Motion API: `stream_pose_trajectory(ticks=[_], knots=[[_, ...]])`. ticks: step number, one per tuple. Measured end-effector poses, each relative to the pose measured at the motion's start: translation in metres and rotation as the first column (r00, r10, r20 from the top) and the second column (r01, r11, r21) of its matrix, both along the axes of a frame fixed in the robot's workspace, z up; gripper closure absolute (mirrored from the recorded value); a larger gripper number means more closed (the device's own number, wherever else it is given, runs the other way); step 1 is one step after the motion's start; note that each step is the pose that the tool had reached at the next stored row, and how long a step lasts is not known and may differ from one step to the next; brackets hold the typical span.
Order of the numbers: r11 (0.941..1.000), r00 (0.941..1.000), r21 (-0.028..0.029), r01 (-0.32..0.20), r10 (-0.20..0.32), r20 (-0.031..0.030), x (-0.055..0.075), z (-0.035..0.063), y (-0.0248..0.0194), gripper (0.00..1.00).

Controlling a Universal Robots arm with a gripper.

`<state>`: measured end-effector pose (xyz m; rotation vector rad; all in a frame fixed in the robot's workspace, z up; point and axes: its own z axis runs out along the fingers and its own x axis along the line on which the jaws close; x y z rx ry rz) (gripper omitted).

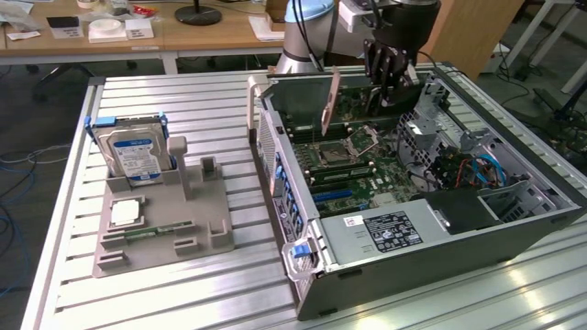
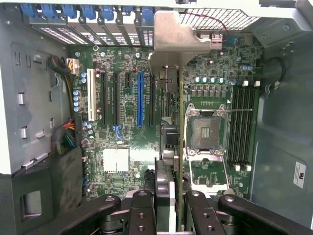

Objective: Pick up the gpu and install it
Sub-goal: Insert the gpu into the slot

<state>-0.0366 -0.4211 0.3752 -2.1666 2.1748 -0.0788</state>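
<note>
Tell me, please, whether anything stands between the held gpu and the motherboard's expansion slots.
Nothing visible does. The gripper holds the gpu on edge above the motherboard; the blue slot and black slots beside it lie bare, no cable across them.

A ribbed aluminium table (image 1: 174,103) is stretching out beneath the gripper (image 1: 387,96) and far off to the exterior view's left of it. Light is glinting off its slats on the side nearer the camera than the gripper. Behind the gripper, toward the exterior view's left, a wooden desk (image 1: 202,38) is standing, carrying small white boxes (image 1: 106,29) and a round black base (image 1: 198,15). Just behind the gripper, on the exterior view's right, a wooden panel (image 1: 477,31) is rising. Grey floor (image 1: 46,103) is showing well to the left, with blue cables (image 1: 11,161) lying on it.
</note>
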Motion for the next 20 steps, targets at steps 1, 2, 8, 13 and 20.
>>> stream_pose_trajectory(ticks=[1, 2, 8, 13, 20], knots=[[1.0000, 1.0000, 0.0002, 0.000, 0.000, -0.0001, 0.000, -0.0006, -0.0003, 0.72], [1.0000, 1.0000, 0.0004, 0.000, 0.000, 0.0000, 0.000, -0.0014, -0.0005, 0.72], [1.0000, 1.0000, 0.0002, 0.000, 0.000, -0.0001, 0.000, -0.0058, -0.0011, 0.72], [1.0000, 1.0000, 0.0004, 0.002, -0.002, -0.0002, -0.002, -0.0073, -0.0008, 0.72], [1.0000, 1.0000, 0.0005, 0.002, -0.002, -0.0002, -0.005, -0.0117, -0.0008, 0.72]])
